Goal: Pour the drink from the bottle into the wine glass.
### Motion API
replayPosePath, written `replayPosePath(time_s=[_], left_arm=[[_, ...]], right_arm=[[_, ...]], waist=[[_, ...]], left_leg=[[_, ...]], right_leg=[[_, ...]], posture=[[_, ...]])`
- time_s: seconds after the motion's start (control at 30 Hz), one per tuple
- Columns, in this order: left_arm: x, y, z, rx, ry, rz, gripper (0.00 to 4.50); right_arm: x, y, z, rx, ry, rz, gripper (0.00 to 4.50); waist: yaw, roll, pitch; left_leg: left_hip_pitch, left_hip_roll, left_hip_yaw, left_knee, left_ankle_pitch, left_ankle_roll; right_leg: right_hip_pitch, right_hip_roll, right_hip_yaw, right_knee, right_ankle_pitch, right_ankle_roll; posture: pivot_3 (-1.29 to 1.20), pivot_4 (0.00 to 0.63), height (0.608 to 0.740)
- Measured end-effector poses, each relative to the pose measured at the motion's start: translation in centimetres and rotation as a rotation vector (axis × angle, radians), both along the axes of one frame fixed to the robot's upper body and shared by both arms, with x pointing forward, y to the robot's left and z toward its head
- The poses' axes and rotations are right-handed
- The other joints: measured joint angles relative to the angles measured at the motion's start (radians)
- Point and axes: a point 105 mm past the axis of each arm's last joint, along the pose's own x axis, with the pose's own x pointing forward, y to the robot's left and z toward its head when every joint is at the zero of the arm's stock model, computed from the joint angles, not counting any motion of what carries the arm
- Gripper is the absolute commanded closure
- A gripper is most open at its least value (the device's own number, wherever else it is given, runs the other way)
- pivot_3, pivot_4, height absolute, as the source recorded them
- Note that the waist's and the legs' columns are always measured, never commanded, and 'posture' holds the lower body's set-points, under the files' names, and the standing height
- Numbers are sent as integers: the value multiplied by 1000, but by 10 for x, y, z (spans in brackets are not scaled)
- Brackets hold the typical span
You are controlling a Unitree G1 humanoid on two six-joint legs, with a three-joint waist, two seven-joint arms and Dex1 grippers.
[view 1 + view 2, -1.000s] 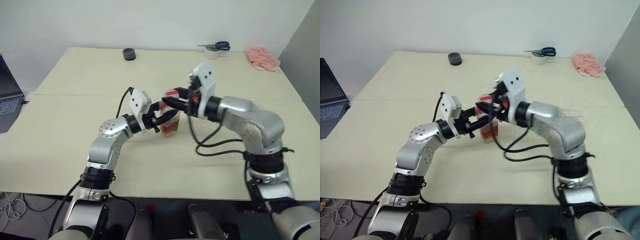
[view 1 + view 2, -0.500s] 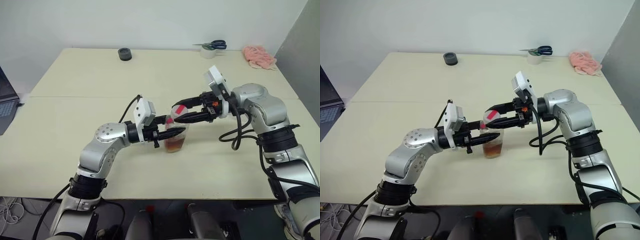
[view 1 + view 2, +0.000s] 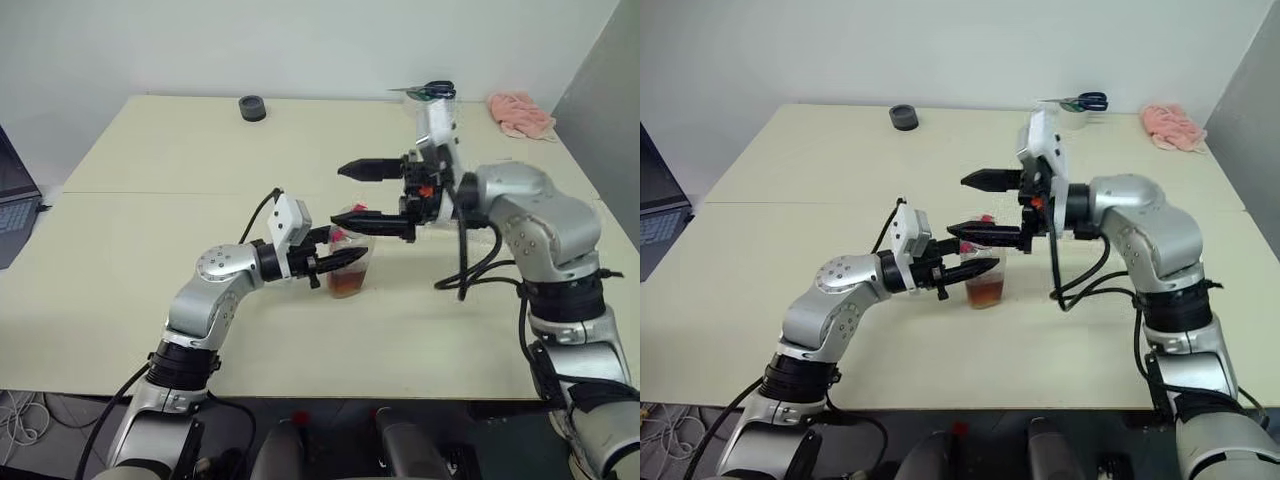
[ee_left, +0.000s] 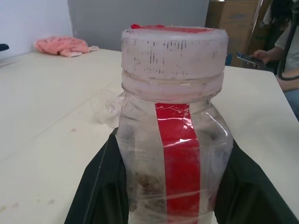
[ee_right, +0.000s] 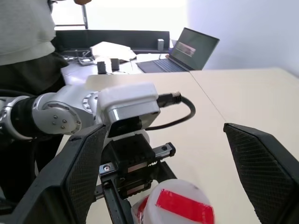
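Two hands at the bottle (image 3: 349,268) standing mid-surface (image 3: 150,160): left hand (image 3: 335,261) clamped on its body to steady it, right hand (image 3: 375,196) spread wide over the pink cap (image 4: 174,44), probably to unscrew it

Head stereo pair looking down over the tabletop (image 3: 150,160), both wrist cameras close on the bottle (image 4: 173,140), shared by all views

Clear bottle (image 4: 174,140) upright mid-table, red label strip, pinkish cap on (reddish-brown drink (image 3: 345,286) low inside)
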Motion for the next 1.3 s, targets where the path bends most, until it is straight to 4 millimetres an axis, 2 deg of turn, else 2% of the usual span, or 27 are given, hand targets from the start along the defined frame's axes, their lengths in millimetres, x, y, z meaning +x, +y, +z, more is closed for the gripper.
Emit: replayPosePath(time_s=[0.13, 0.33, 0.57, 0.9, 1.3], left_arm=[[4, -4, 2, -11, -23, 6, 2739], [10, -3, 0, -11, -34, 12, 2740], [13, 1, 0, -13, -53, 31, 2764], [26, 5, 4, -17, -85, 89, 2764], [29, 2, 3, -27, -78, 86, 2764]], right_arm=[[3, 3, -4, 4, 13, -171, 164], [1, 2, -7, -7, 22, -334, 164], [15, -14, -6, 43, 33, -589, 164], [-7, -1, -11, 64, 84, -608, 164], [-4, 1, -15, 79, 123, -660, 164]], waist=[[6, 0, 0], [9, 0, 0], [10, 0, 0], [10, 0, 0], [9, 0, 0]], left_leg=[[0, 0, 0, 0, 0, 0], [0, 0, 0, 0, 0, 0], [0, 0, 0, 0, 0, 0], [-1, 0, 0, 0, 0, 0], [-1, 0, 0, -1, 0, 0]], right_leg=[[0, 0, 0, 0, 0, 0], [0, 0, 0, 0, 0, 0], [-1, 0, 0, 0, 0, 0], [-1, 0, 0, 0, 0, 0], [-1, 1, 0, 0, 0, 0]], posture=[[0, 150, 740], [0, 150, 740], [0, 150, 740], [0, 150, 740], [0, 150, 740]])
